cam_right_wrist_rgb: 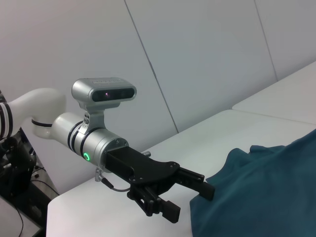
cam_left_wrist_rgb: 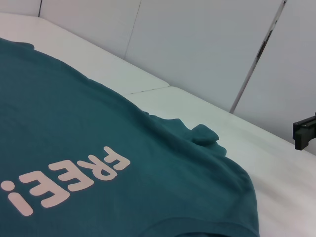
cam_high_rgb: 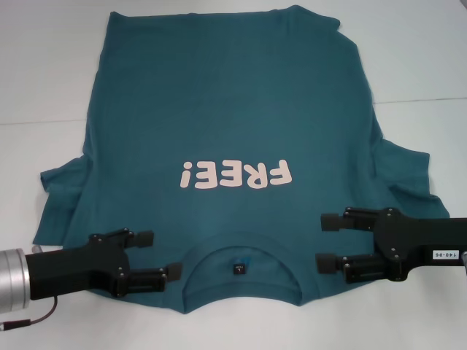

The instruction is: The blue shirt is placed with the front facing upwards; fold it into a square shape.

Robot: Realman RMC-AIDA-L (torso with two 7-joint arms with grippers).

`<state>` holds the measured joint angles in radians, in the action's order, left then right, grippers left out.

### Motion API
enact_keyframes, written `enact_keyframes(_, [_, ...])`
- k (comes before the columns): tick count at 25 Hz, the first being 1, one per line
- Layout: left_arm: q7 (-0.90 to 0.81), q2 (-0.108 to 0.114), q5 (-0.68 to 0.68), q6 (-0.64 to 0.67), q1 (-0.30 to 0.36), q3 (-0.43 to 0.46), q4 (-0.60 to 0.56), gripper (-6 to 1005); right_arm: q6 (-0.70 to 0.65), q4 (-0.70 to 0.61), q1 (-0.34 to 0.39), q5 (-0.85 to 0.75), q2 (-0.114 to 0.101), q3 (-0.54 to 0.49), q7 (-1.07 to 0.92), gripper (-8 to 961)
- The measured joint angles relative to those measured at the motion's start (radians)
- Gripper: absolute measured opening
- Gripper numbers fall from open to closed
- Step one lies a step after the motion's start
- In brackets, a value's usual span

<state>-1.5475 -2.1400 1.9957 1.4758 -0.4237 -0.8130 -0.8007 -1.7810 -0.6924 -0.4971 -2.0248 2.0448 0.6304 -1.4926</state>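
Note:
The blue shirt [cam_high_rgb: 226,109] lies spread flat on the white table, front up, with its pink "FREE!" print [cam_high_rgb: 235,175] and its collar [cam_high_rgb: 241,273] at the near edge. My left gripper [cam_high_rgb: 160,255] is open over the shirt's shoulder just left of the collar. On the other side of the collar, my right gripper [cam_high_rgb: 325,242] is open over the other shoulder. The right wrist view shows the left gripper [cam_right_wrist_rgb: 190,202] open at the edge of the shirt [cam_right_wrist_rgb: 261,192]. The left wrist view shows the shirt [cam_left_wrist_rgb: 98,133] and one of the right gripper's fingers [cam_left_wrist_rgb: 303,131].
The white table [cam_high_rgb: 44,73] reaches past the shirt on all sides, with a seam [cam_high_rgb: 419,100] running across it at the right. Both sleeves [cam_high_rgb: 62,193] are bunched and wrinkled at the shirt's sides. Pale wall panels stand behind the table.

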Motion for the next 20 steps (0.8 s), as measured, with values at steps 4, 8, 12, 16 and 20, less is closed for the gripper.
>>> enact_keyframes(4, [0.000,0.000,0.000,0.000,-0.001,0.000,0.000,950,0.000,0.001,0.000,0.000,0.000,0.000,0.000,944])
enact_keyframes(8, [0.000,0.000,0.000,-0.001,-0.002,0.000,0.000,950,0.000,0.001,0.000,0.000,0.000,0.000,0.000,944])
enact_keyframes(12, [-0.003,0.000,0.000,-0.005,-0.001,0.000,0.000,950,0.000,0.001,0.000,0.000,0.000,-0.003,0.000,944])
enact_keyframes(16, [-0.015,0.000,0.000,-0.028,-0.003,0.014,-0.004,949,0.000,0.002,0.001,0.000,0.001,-0.003,0.000,944])
enact_keyframes(20, [-0.072,0.011,-0.001,-0.115,-0.010,0.037,-0.009,949,0.000,0.002,0.005,0.000,0.003,-0.003,-0.007,944])
